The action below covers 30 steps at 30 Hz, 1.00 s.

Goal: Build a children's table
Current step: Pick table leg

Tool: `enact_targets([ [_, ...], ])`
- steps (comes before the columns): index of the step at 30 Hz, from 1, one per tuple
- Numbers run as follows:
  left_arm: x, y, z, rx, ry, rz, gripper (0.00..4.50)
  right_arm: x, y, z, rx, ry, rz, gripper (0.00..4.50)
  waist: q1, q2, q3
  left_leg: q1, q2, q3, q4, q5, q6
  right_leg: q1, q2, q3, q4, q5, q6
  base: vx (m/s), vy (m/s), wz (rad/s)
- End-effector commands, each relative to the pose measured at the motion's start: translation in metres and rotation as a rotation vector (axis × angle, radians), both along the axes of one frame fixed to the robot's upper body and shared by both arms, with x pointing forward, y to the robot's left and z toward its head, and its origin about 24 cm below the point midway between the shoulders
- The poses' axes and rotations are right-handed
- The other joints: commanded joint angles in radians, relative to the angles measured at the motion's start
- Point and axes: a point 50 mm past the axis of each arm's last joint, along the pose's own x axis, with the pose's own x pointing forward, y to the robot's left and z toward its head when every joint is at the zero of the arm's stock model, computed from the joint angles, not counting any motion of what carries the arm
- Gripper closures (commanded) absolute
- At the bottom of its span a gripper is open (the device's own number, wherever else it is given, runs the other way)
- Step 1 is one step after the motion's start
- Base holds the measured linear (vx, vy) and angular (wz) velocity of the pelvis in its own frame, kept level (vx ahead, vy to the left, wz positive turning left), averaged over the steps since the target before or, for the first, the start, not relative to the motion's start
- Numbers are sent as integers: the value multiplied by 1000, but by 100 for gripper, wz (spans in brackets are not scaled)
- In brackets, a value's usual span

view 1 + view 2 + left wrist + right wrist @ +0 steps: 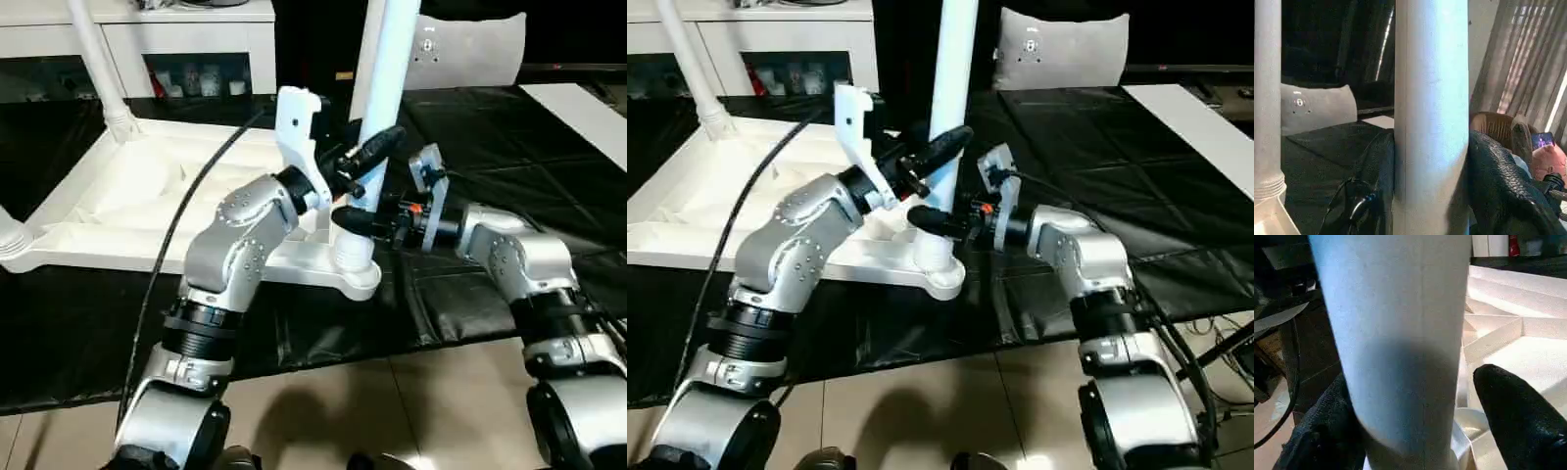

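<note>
Two black pebbled tools: left tool [364, 167] clamped on smooth white tapered leg [384, 59], right tool [355, 221] apart.

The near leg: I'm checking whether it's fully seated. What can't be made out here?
- Near leg: top cut off by the head views' upper edge.
- Its base in the corner socket: partly hidden behind the end effectors; seating depth unclear.
- Right end effector: whether its fingers touch the leg; one stands apart.
</note>
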Motion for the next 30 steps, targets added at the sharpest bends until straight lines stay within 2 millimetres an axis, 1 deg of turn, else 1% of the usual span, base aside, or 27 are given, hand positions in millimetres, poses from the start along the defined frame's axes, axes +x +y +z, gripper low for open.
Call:
enact_targets([
  [1, -5, -5, 6, 0, -42, -34, 271, 2, 0, 2, 2, 2, -5, 111, 3, -16, -97, 2, 30, -4, -64, -56, 69, 87, -57, 48, -69, -340, -105, 0, 0, 0],
  [2, -6, -5, 6, 1, -43, -36, 271, 1, 1, 2, 7, 6, 1, 128, 2, -16, -97, 2, 31, -4, -64, -53, 70, 88, -57, 48, -67, -329, -110, 0, 0, 0],
  [3, -6, -5, 6, 1, -44, -36, 271, 1, 1, 2, 8, 7, 2, 128, 3, -17, -96, 2, 30, -3, -64, -54, 71, 88, -57, 48, -67, -327, -112, 0, 0, 0],
  [4, -6, -6, 6, 2, -44, -36, 271, 1, 1, 2, 9, 9, 6, 132, 3, -16, -96, 3, 30, -3, -65, -54, 70, 88, -57, 49, -67, -327, -113, 0, 0, 0],
  [6, -6, -6, 6, 2, -45, -37, 271, 1, 1, 2, 10, 10, 9, 141, 2, -17, -96, 2, 29, -3, -65, -60, 70, 88, -57, 48, -69, -338, -107, 0, 0, 0],
  [7, -6, -6, 6, 3, -46, -38, 271, 1, 1, 2, 9, 12, 12, 168, 3, -18, -96, 2, 29, -3, -65, -60, 69, 89, -58, 48, -70, -347, -103, 0, 0, 0],
  [10, -6, -6, 6, 6, -49, -38, 271, -1, 2, 0, 6, 21, 23, 178, 3, -17, -96, 2, 30, -3, -65, -57, 68, 88, -57, 48, -70, -348, -100, 0, 0, 0],
  [11, -6, -6, 6, 7, -50, -37, 271, -1, 2, 0, 6, 23, 25, 202, 3, -17, -96, 1, 30, -3, -65, -57, 68, 88, -57, 48, -70, -346, -101, 0, 0, 0],
  [12, -6, -5, 5, 10, -51, -37, 271, -1, 2, 0, 5, 24, 25, 202, 3, -16, -96, 2, 30, -4, -65, -56, 68, 88, -58, 48, -69, -344, -102, 0, 0, 0],
  [13, -6, -5, 5, 18, -55, -35, 271, -1, 2, -1, 4, 25, 24, 212, 3, -15, -96, 2, 30, -4, -65, -55, 68, 88, -58, 48, -69, -341, -103, 0, 0, 0],
  [15, -5, -5, 5, 25, -58, -35, 271, -1, 2, -1, 3, 25, 23, 220, 2, -16, -96, 1, 29, -3, -65, -58, 67, 89, -57, 48, -69, -341, -103, 0, 0, 0],
  [16, -5, -6, 5, 36, -63, -35, 271, -1, 2, -2, 1, 26, 21, 238, 2, -16, -96, 2, 30, -3, -65, -56, 67, 88, -57, 49, -69, -338, -104, 0, 0, 0],
  [20, -6, -6, 4, 48, -67, -38, 271, -2, 2, -3, 1, 29, 20, 253, 3, -15, -96, 4, 30, -4, -65, -57, 66, 87, -58, 49, -68, -338, -106, 0, 0, 0],
  [26, -7, -8, 7, 10, -42, -64, 271, 0, 2, -4, -3, 31, -2, 256, 3, -16, -96, 2, 30, -3, -65, -57, 65, 88, -58, 49, -68, -337, -108, 0, 0, 0],
  [28, -8, -9, 8, 8, -43, -80, 201, 1, 2, -4, -3, 27, -10, 257, 2, -17, -96, 1, 29, -3, -64, -55, 64, 89, -59, 49, -68, -340, -107, 0, 0, 0],
  [30, -13, -11, 11, -5, -47, -120, 199, 2, 1, -3, -2, 25, -18, 257, 3, -17, -97, 3, 31, -3, -65, -55, 64, 88, -59, 49, -67, -339, -112, 0, 0, 0],
])
